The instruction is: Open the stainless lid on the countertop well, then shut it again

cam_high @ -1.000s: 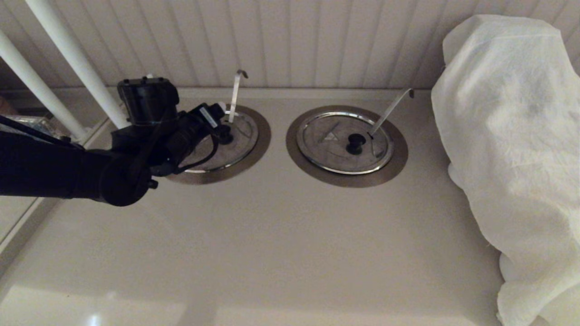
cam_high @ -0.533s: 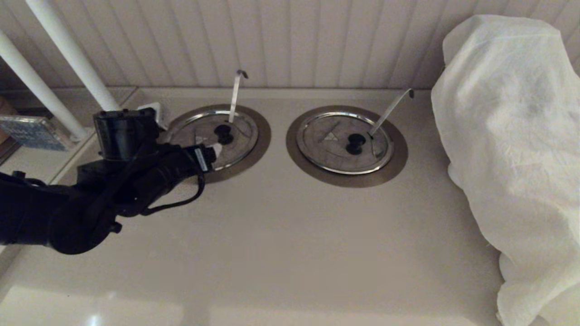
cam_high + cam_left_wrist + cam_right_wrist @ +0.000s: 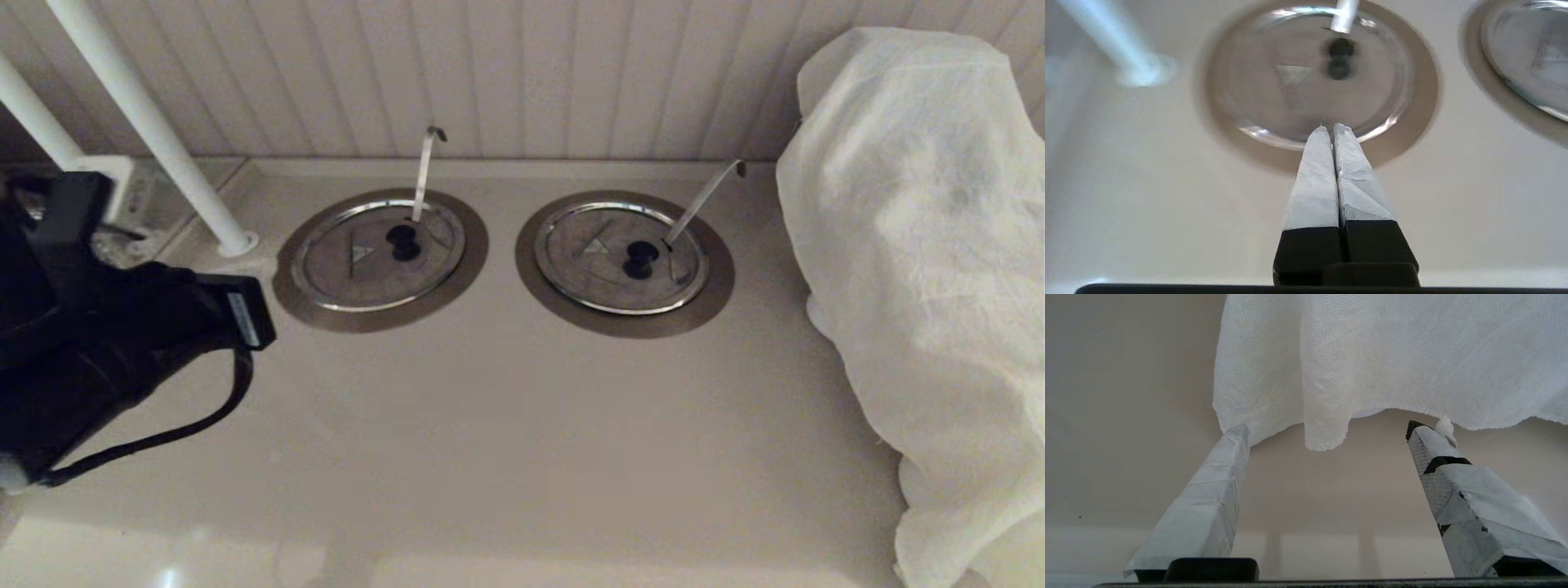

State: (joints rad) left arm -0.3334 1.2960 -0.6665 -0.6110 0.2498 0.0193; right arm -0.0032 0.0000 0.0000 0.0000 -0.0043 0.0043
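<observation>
Your left gripper [image 3: 1333, 127] is clenched on nothing, its two taped fingers [image 3: 1314, 179] pressed flat together and hanging above the beige counter [image 3: 506, 425] on the near side of the stainless lid [image 3: 371, 260], apart from it. In the head view that arm sits at the left edge, well clear of the lid.

Look at the lid itself: a round, flat steel disc with a raised bright rim, a black centre knob [image 3: 402, 242] and a small triangle mark [image 3: 357, 255] beside it. It lies seated in the countertop well [image 3: 294, 290], whose wide brushed-steel ring frames it all round. A flat ladle stem [image 3: 423, 171] with a hooked tip rises nearly upright just behind the knob.

To its right you have the twin lid [image 3: 620, 257], also seated in its ring, with a strongly slanted stem [image 3: 702, 200].

Your right gripper [image 3: 1327, 430] is spread wide and empty, near the hem of the white cloth [image 3: 922, 245] draped at the counter's right side.
</observation>
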